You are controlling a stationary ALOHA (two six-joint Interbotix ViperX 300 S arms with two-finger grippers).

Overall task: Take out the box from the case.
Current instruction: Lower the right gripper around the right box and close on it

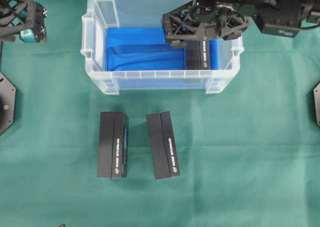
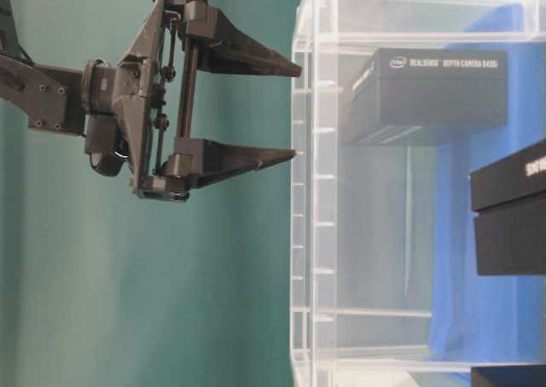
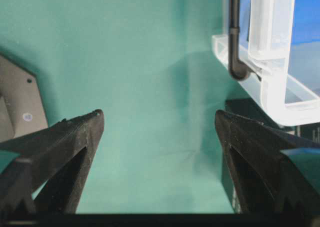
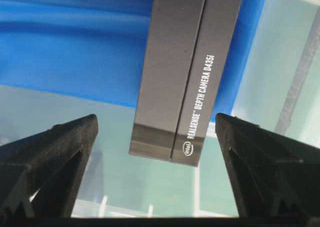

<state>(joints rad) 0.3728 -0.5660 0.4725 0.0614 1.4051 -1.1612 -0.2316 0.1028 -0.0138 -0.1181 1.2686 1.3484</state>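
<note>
A green cloth point(image 1: 240, 152) covers the whole table, and the case point(image 1: 100, 17) stands on it in the upper middle of the overhead view. One black box point(image 1: 199, 54) lies in the case's right end on the blue cloth point(image 1: 135, 49) that lines the bottom (its print reads RealSense Depth Camera D435i in the right wrist view). The right gripper point(image 1: 175, 38) reaches in over the case's upper right rim, its fingers point(image 4: 55, 152) spread wide, both still above the box and holding nothing. The left part of the case floor is bare blue cloth.

At the upper left edge of the overhead view, the left gripper point(image 1: 37, 27) hangs well apart from the case, fingers point(image 3: 65, 142) released and wide, only green cloth between them.

Below the case, toward the frame's lower middle, two more black boxes point(image 1: 112, 144) point(image 1: 163, 145) lie on the cloth, near each other, with open cloth all around.
</note>
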